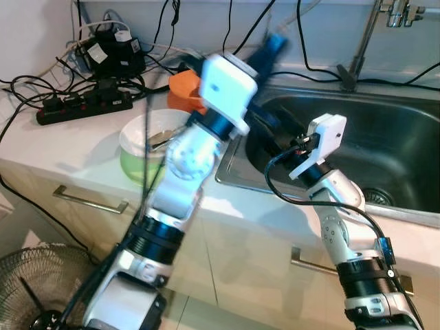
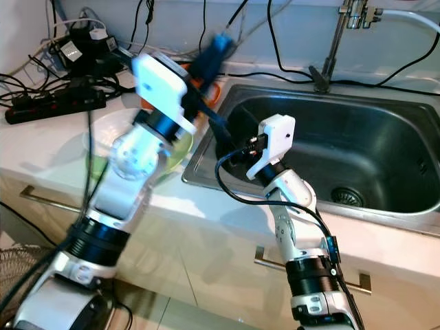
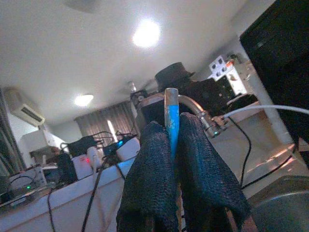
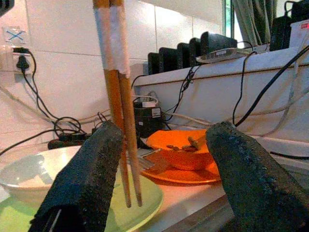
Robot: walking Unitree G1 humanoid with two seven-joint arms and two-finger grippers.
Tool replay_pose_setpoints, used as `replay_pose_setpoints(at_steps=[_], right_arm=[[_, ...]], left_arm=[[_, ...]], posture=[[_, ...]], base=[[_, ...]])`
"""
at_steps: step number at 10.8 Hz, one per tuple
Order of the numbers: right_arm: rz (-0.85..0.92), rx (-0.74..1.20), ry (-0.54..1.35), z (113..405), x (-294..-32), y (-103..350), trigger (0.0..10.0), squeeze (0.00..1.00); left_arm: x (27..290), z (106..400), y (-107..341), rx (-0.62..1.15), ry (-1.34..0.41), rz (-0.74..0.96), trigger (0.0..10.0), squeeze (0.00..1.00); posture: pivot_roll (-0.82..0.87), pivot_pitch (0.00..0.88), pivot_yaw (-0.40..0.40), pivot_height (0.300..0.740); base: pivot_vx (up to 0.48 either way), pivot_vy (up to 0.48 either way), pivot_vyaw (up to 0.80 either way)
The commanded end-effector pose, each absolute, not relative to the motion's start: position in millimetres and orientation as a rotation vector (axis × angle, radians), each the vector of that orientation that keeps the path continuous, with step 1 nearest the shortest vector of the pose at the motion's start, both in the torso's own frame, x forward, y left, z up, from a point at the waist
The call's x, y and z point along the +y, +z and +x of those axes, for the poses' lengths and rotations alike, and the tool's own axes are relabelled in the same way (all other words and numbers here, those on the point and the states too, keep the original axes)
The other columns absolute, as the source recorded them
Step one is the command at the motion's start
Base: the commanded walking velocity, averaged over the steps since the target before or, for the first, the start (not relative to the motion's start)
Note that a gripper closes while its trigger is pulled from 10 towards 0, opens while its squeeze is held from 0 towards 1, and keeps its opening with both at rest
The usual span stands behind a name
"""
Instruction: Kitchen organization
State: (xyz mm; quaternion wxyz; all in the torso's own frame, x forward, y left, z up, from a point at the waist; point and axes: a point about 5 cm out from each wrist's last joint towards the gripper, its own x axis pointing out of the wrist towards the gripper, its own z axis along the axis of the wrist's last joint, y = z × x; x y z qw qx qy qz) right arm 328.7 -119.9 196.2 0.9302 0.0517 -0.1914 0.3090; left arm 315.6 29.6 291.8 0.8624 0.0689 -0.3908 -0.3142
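A blue-handled utensil [image 3: 171, 121] is clamped in the left gripper [image 3: 175, 159]; chopsticks [image 4: 119, 101] are seen between the right gripper's [image 4: 169, 159] spread fingers.

- A pale tabletop [image 1: 82, 148] runs along a light wall [image 1: 41, 27].
- A steel sink [image 1: 385, 144] is set in near its right end, with a tap [image 1: 361, 48] at the back edge.
- Drawer fronts below carry metal handles [image 1: 89, 201].
- A fan [image 1: 31, 289] stands on the floor at the left.
- Ceiling lamps [image 3: 146, 33] glow; curtains [image 3: 104, 123] hang far off.
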Motion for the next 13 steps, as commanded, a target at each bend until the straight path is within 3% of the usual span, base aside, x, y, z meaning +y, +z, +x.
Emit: replay_pose_setpoints(at_steps=[1, 8, 9, 13], right_arm=[[0.118, -0.388, 0.672, 325.6, -116.1, 196.5, 10.0, 0.00], [0.143, -0.374, 0.706, 321.3, -112.6, 199.1, 10.0, 0.00], [0.141, -0.368, 0.692, 323.1, -113.6, 198.6, 0.0, 0.00], [0.143, -0.361, 0.677, 323.9, -115.0, 197.1, 0.0, 0.00]], left_arm=[[28.0, 312.4, 293.7, -0.825, -0.684, 0.134, 10.0, 0.00], [16.7, 308.1, 283.7, -0.753, -0.803, 0.111, 10.0, 0.00], [17.1, 308.5, 283.4, -0.749, -0.805, 0.115, 10.0, 0.00], [17.8, 308.8, 283.0, -0.744, -0.800, 0.115, 10.0, 0.00]], posture=[[0.03, 0.000, 0.101, 0.740], [0.04, 0.014, 0.098, 0.740], [0.04, 0.015, 0.098, 0.740], [0.04, 0.015, 0.099, 0.740]], base=[[0.000, 0.000, 0.00], [0.000, 0.000, 0.00], [0.000, 0.000, 0.00], [0.000, 0.000, 0.00]])
